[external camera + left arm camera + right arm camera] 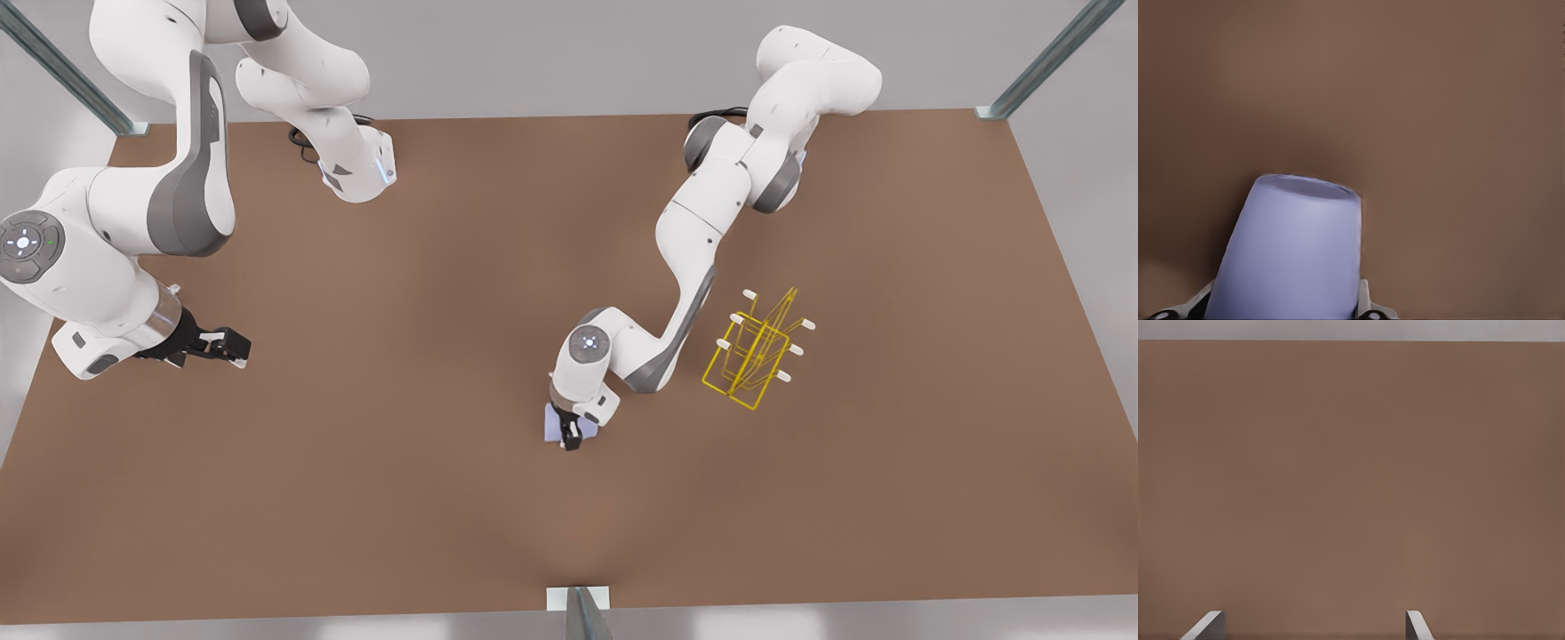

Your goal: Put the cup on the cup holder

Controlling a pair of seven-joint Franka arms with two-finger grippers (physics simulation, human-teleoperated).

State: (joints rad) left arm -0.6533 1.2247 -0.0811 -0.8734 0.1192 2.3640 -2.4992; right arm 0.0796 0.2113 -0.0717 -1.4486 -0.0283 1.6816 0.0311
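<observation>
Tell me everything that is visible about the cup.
The cup is small, pale lavender-blue, smooth, tapered and without a handle; it looks like plastic. It sits between the fingers of the left pincer, which is shut on it, near the middle of the brown table. The yellow cup holder stands apart, toward the front view's right.

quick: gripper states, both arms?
Left gripper: shut on the cup, low over the table near the cup holder.
Right gripper: open, holding nothing, waiting at the front view's left.
</observation>
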